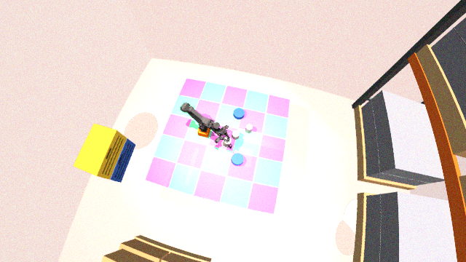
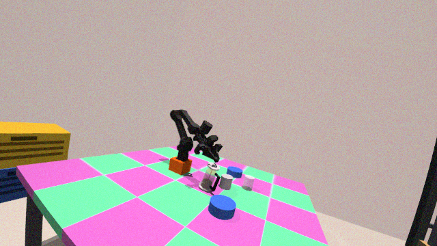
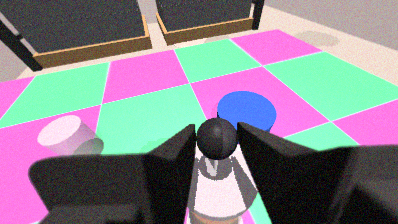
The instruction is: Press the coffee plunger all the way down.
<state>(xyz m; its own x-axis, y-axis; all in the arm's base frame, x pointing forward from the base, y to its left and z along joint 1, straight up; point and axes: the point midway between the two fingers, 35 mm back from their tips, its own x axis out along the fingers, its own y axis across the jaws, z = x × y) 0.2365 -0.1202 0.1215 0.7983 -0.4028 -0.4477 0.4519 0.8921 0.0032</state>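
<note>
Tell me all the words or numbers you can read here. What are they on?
None can be read.
Yellow box: dark lines like print, too blurred to read.
Coffee press, knob, cups, blue discs: no writing shows.
</note>
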